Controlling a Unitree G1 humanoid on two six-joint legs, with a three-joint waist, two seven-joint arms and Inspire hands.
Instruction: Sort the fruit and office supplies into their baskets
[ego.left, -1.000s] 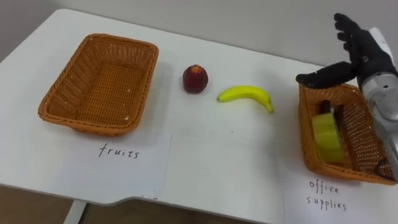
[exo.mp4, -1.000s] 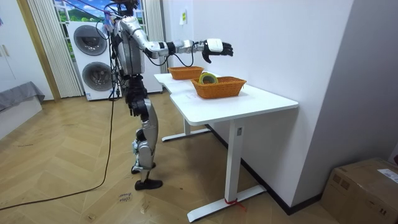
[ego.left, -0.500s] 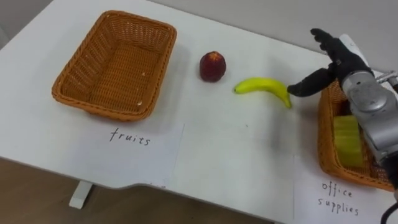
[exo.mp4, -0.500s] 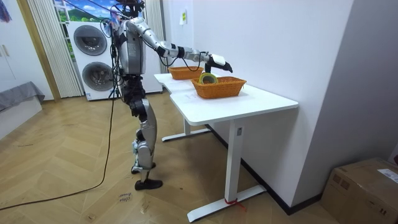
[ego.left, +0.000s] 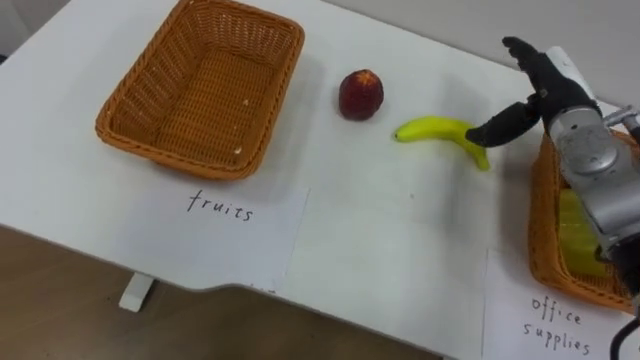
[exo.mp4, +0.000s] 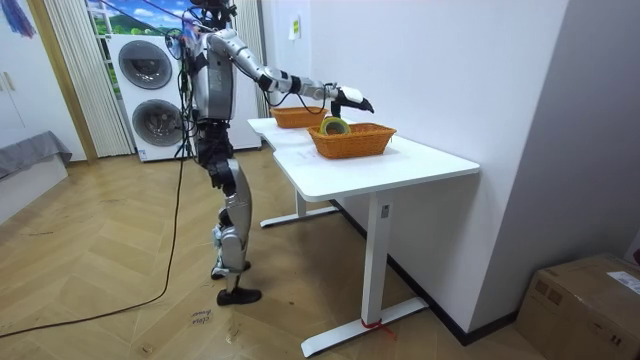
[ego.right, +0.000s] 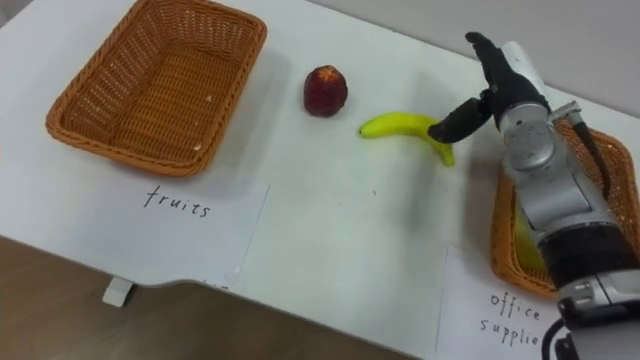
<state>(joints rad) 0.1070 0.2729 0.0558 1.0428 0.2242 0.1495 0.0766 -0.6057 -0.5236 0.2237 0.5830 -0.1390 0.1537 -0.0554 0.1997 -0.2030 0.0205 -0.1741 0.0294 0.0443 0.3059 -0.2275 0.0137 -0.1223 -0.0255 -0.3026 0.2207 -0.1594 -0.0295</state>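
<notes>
Right hand (ego.left: 550, 98) is wide open and holds nothing. Its fingers are spread out and its thumb points down at the banana (ego.left: 432, 130). The hand hangs over the table (ego.left: 380, 230) at about 2 o'clock in the eye views, right by the banana's right end. I cannot tell if the thumb touches the banana or is just above it. I think the hand is open like this so it can come down around the banana and pick it up. The banana lies flat on the table, not in any basket. A red fruit (ego.left: 360, 94) sits near it at 12 o'clock, on the bare table too. Both look like they belong in the big basket (ego.left: 200, 90) at 10 o'clock. That basket has nothing in it, and a paper label (ego.left: 230, 235) lies in front of it. It is well apart from the hand, so the banana has far to go. A second basket (ego.left: 542, 235) sits at 4 o'clock under the robot's right arm, with its own label (ego.left: 558, 322). Inside is a yellow-green thing (ego.left: 574, 240), partly hidden by the arm. In the room view it looks like a roll. The banana is smooth and curved, so it might slip if the hand grabs only its tip.
</notes>
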